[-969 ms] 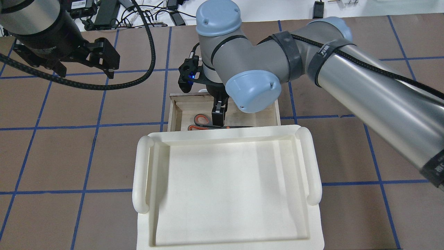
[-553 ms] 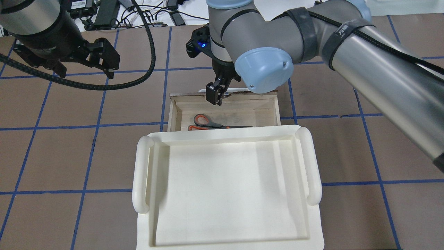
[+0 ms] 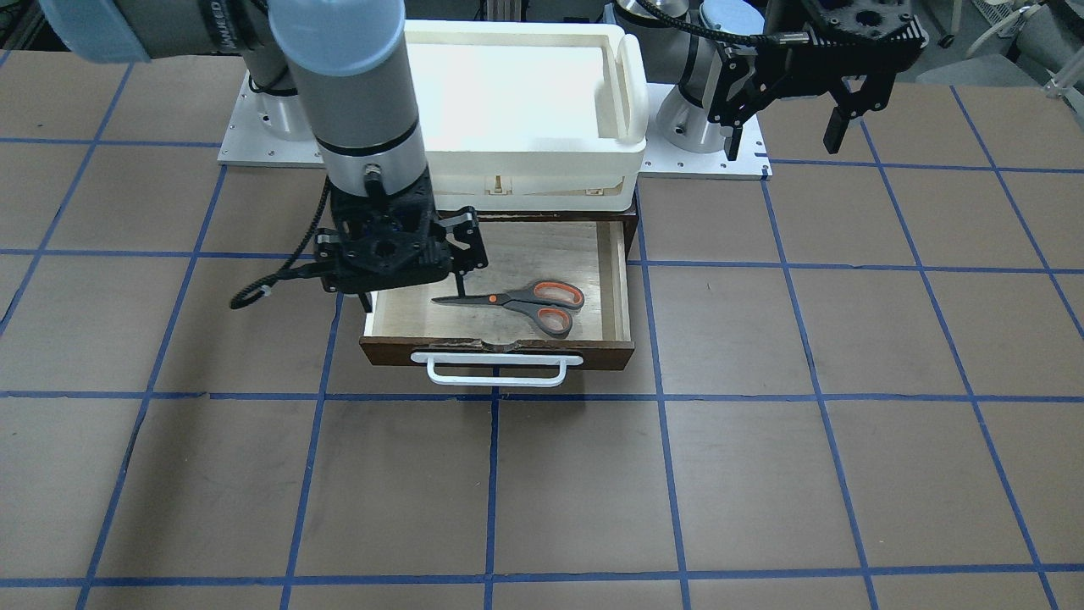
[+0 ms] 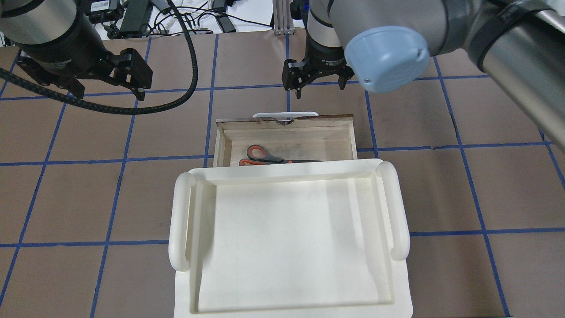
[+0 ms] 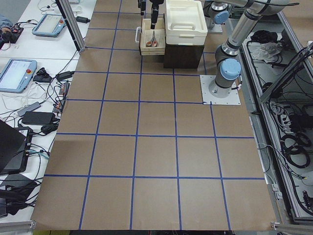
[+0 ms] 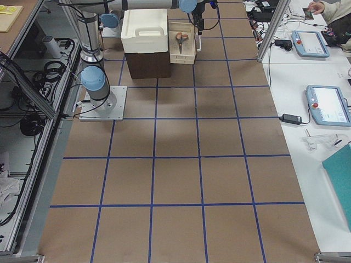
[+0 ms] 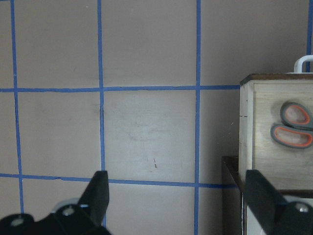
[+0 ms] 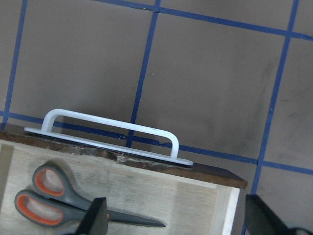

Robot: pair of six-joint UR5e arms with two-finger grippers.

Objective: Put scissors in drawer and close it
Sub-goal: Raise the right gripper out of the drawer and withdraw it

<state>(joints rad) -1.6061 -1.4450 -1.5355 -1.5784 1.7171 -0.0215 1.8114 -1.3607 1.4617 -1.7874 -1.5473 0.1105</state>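
Note:
The scissors point(image 3: 525, 301), grey handles lined orange, lie flat inside the open drawer point(image 3: 500, 349), blades toward the robot's right; they also show in the overhead view point(image 4: 264, 155) and the right wrist view point(image 8: 54, 196). The drawer's white bar handle point(image 4: 284, 114) faces away from the robot. My right gripper point(image 4: 317, 83) is open and empty, raised above the table just past the drawer front; its fingers point(image 8: 95, 220) stand wide apart. My left gripper point(image 4: 108, 84) is open and empty, hovering over the table to the drawer's left, with the scissors at the edge of its wrist view point(image 7: 293, 125).
A white plastic tray point(image 4: 181, 221) sits on top of the dark cabinet point(image 5: 183, 54) that holds the drawer and hides the drawer's rear part from overhead. Brown table with a blue tape grid. Cables and devices lie beyond the far edge point(image 4: 132, 17).
My right gripper has risen out of the drawer, turned, and moved away from the robot past the drawer front. The scissors stay lying in the drawer. The left arm has not moved.

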